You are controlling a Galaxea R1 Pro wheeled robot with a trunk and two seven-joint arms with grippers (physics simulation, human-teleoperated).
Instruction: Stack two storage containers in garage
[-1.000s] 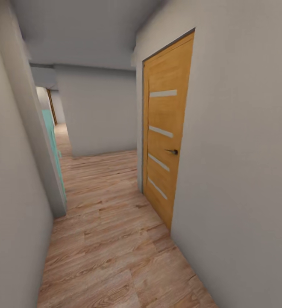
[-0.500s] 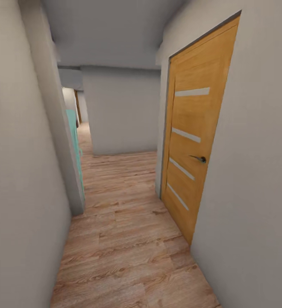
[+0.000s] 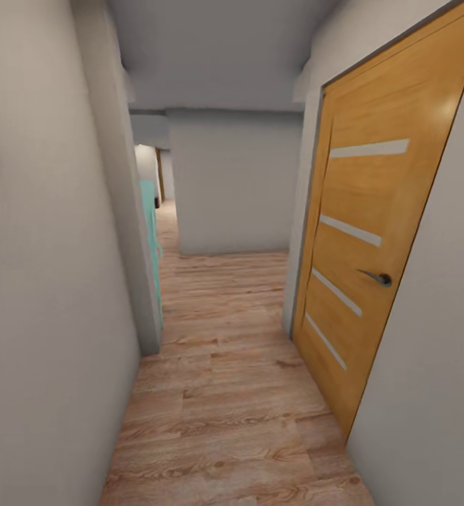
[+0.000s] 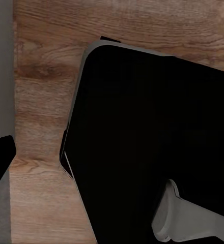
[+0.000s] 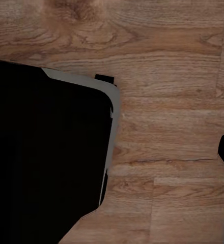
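I am in a narrow hallway with a light wood plank floor (image 3: 225, 393). The two storage containers, the living room and the garage are out of view. Both wrist views look down at the plank floor (image 4: 40, 101) and at my own black, grey-edged base (image 4: 152, 142) (image 5: 46, 157). A dark sliver sits at the edge of each wrist view, too little to read how the fingers stand.
An orange wooden door (image 3: 372, 253) with a metal lever handle (image 3: 378, 277) stands shut in the right wall, close by. The grey left wall (image 3: 42, 281) is close too, with a teal panel (image 3: 150, 232) past its corner. A grey wall block (image 3: 235, 183) ends the hallway ahead, with a passage at its left.
The whole head view has shifted: the camera has moved forward down the hallway. The orange door now looms larger and sits further right, and the far wall block is nearer.
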